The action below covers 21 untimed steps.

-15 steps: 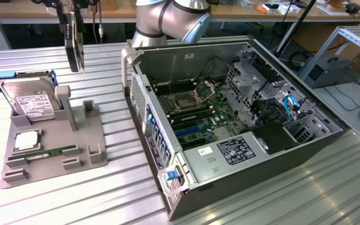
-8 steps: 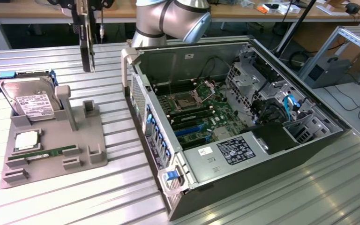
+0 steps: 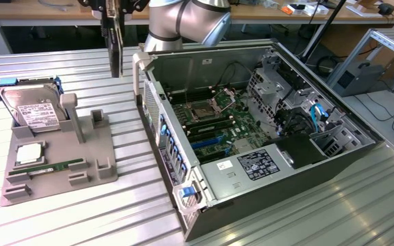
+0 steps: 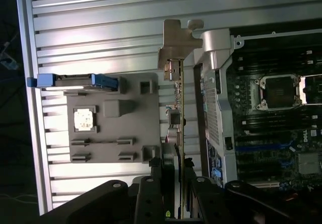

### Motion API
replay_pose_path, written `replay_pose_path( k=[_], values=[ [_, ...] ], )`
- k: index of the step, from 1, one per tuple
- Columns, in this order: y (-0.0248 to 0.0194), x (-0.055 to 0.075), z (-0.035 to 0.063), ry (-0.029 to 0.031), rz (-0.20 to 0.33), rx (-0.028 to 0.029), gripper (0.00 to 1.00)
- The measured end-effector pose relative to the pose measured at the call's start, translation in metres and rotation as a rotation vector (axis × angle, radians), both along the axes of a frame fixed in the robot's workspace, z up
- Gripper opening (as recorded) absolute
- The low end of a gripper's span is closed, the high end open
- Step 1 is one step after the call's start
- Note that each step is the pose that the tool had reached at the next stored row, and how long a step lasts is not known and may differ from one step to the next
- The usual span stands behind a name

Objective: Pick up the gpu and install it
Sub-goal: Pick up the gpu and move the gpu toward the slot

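Observation:
The gpu (image 3: 115, 48) is a thin dark card hanging edge-down from my gripper (image 3: 115, 13), which is shut on its upper end. It hangs in the air over the slatted table, between the grey fixture and the rear corner of the open computer case (image 3: 197, 64). In the wrist view I see the gpu (image 4: 180, 113) edge-on, with its silver bracket (image 4: 178, 40) at the far end and my gripper (image 4: 176, 171) closed on it from both sides. The motherboard (image 3: 214, 120) lies exposed inside the case, to the exterior view's right of the card.
A grey fixture (image 3: 94, 169) on the exterior view's left holds a hard drive (image 3: 36, 110), a processor chip (image 3: 29, 154) and a green memory stick (image 3: 57, 166). The case's grey handle corner (image 4: 216, 43) stands close beside the card. Desks and cables line the back.

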State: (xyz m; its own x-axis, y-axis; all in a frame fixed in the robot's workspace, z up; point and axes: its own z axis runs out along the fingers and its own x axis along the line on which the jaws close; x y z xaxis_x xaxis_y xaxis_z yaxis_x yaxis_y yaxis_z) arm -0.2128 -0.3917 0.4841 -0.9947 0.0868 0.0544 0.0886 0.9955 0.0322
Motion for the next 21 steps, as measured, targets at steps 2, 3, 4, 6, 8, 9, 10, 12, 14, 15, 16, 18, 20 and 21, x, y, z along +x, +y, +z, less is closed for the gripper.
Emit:
replay_pose_path(
  k=[2,3,4,6,8,9,10,12,14,15,16,18,20,21],
  values=[
    [0.0,0.004,-0.0003,0.0035,0.0,-0.0001,0.27],
    [0.0,0.007,-0.0005,0.0064,0.0,-0.0001,0.27],
    [0.0,0.01,-0.0007,0.0085,0.0,-0.0001,0.27],
    [0.0,0.015,-0.0012,0.0128,0.0,0.0,0.27],
    [0.0,0.022,-0.0019,0.0191,0.0,-0.0001,0.27],
    [0.0,0.025,-0.0022,0.0208,0.0,0.0,0.27],
    [0.0,0.027,-0.0024,0.023,0.0,-0.0001,0.27],
    [0.0,0.031,-0.0027,0.0262,0.0,-0.0001,0.27],
    [0.0,0.035,-0.0029,0.0287,0.0,-0.0001,0.27],
    [0.0,0.037,-0.0031,0.03,0.0,0.0,0.27],
    [0.0,0.04,-0.0033,0.0322,0.0,-0.0001,0.27],
    [0.0,0.045,-0.0037,0.0356,0.0,-0.0001,0.27],
    [0.0,0.048,-0.0039,0.0377,0.0,-0.0001,0.27],
    [0.0,0.05,-0.004,0.0387,0.0,-0.0001,0.27]
  ],
)
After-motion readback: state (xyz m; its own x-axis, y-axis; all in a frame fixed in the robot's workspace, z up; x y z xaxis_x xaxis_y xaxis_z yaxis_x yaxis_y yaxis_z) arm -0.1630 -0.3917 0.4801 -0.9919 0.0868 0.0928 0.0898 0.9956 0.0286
